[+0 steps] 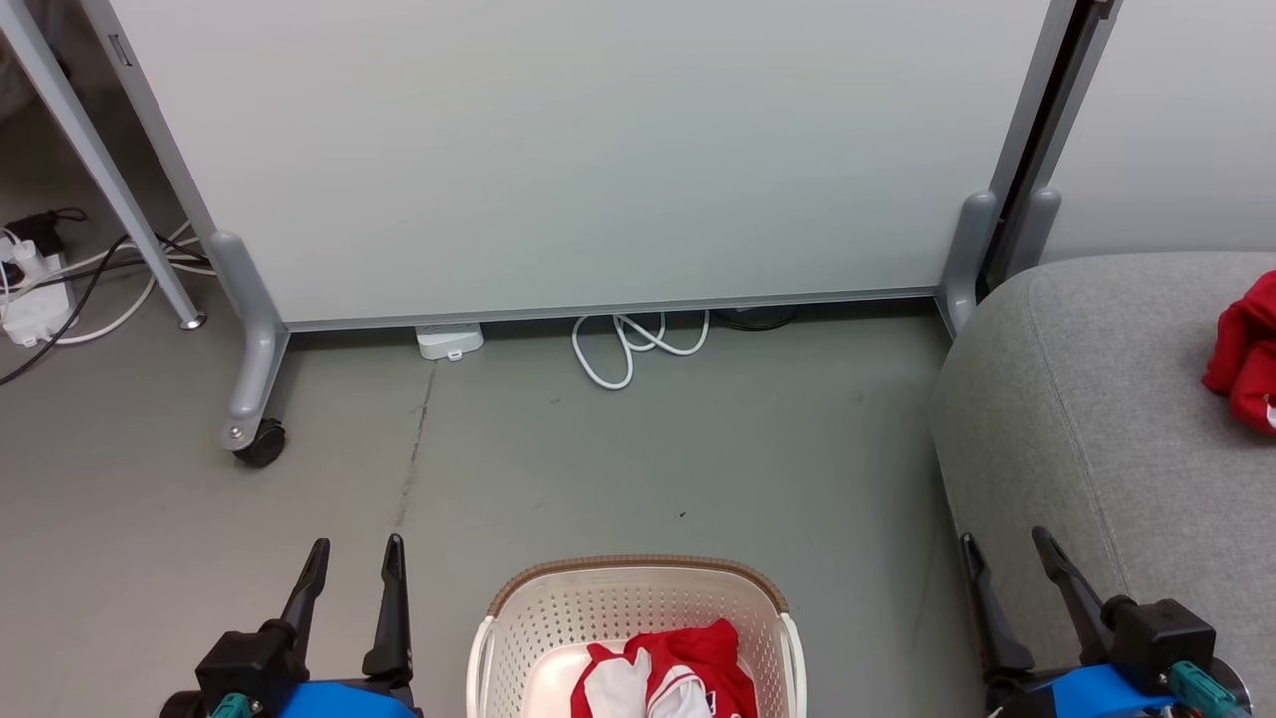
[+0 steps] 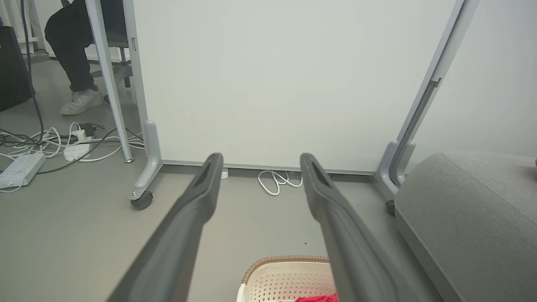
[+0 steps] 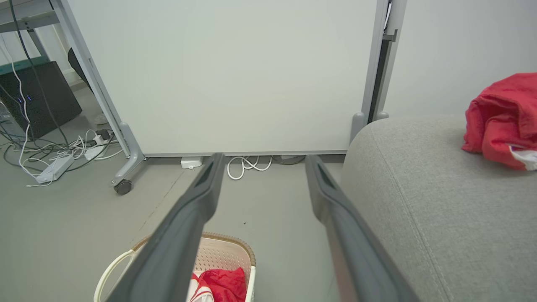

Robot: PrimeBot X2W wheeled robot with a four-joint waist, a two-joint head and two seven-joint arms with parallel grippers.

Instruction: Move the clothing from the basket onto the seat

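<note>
White partition panel [image 1: 578,150] on castered feet stands straight ahead across the back. Grey seat [image 1: 1087,419] sits to the right, rounded corner near the panel's foot. One red garment [image 1: 1246,359] lies bunched on its right side. Basket [image 1: 638,598] stands on the floor [image 1: 698,459] between the arms, near the seat, apart from it. Red-and-white clothing [image 1: 678,668] is heaped inside. Left end effector [image 1: 358,541] hovers left of the basket, fingers spread, empty. Right end effector [image 1: 1003,536] is at the seat's near edge, fingers spread, empty. White cable [image 1: 638,344] is coiled under the panel.
</note>
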